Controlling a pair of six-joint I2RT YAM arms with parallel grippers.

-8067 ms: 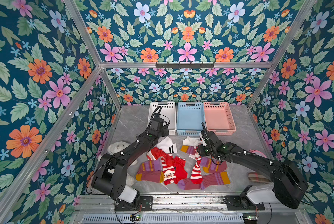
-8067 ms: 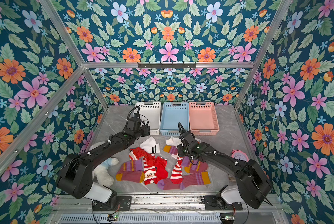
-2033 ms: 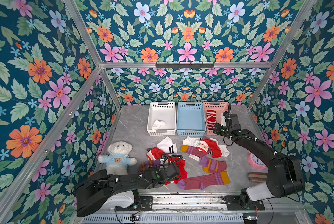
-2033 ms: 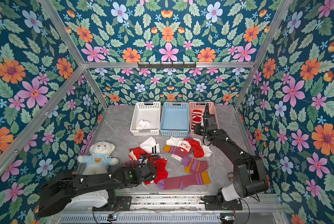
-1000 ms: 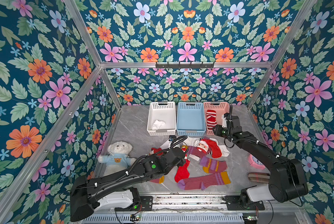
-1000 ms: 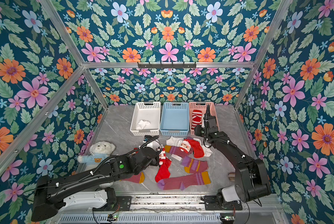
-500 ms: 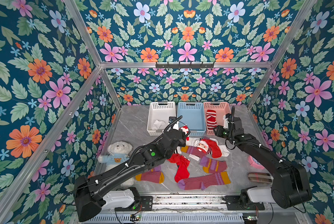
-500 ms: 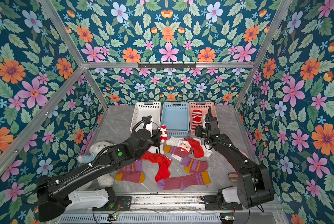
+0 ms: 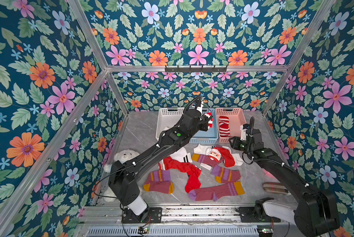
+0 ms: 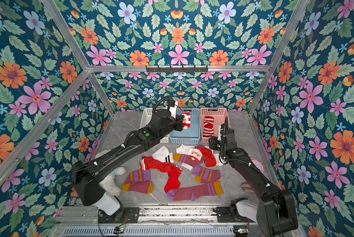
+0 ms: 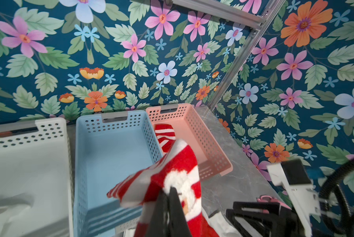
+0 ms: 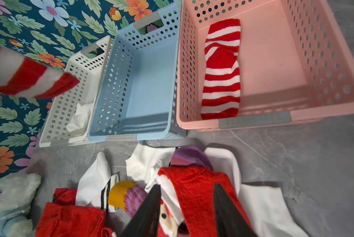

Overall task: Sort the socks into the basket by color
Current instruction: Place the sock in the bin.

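My left gripper (image 9: 205,123) (image 11: 170,191) is shut on a red-white striped Santa sock (image 9: 209,120) (image 11: 178,164) and holds it in the air over the blue basket (image 9: 202,140) (image 11: 114,156). My right gripper (image 9: 232,143) (image 12: 185,185) stands open just above a red Santa sock (image 9: 220,153) (image 12: 194,190) in the pile on the table. The pink basket (image 9: 229,111) (image 12: 274,61) holds a red-white striped sock (image 9: 224,127) (image 12: 221,71). A white sock (image 12: 79,117) lies in the white basket (image 9: 168,115). Maroon socks (image 9: 158,181) (image 9: 215,191), a red sock (image 9: 184,168) and white socks (image 9: 181,155) lie loose.
A white teddy bear (image 9: 124,155) sits at the left, partly behind my left arm. A flat plaid item (image 9: 274,187) and a pink round object (image 10: 256,163) lie at the right wall. The three baskets stand side by side against the back wall.
My left arm has risen and swung back from the pile to over the blue basket with the Santa sock. The red sock it dragged along now lies flat. The right gripper barely moved.
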